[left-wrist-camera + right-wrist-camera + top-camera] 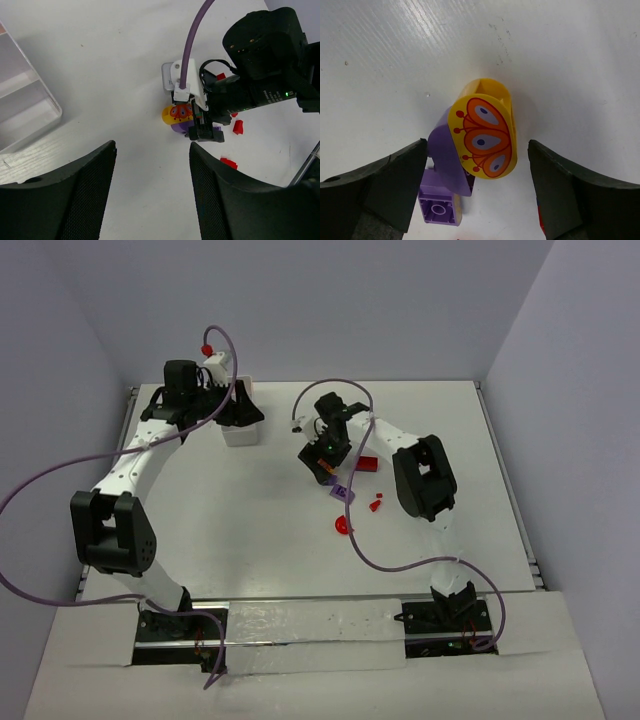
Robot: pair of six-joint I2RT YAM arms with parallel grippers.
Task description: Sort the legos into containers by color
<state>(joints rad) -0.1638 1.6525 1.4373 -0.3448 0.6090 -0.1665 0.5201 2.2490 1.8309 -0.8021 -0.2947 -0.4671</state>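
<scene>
Looking from above, the left gripper (243, 408) hovers over the white tray (240, 434), while a red brick (367, 464) lies beside the right gripper (322, 455). Left wrist view: fingers (75, 195) spread, holding nothing. Right wrist view: parted jaws straddle a yellow printed piece (485, 135) without gripping it, and a purple arch (445, 160) crowds it.
</scene>
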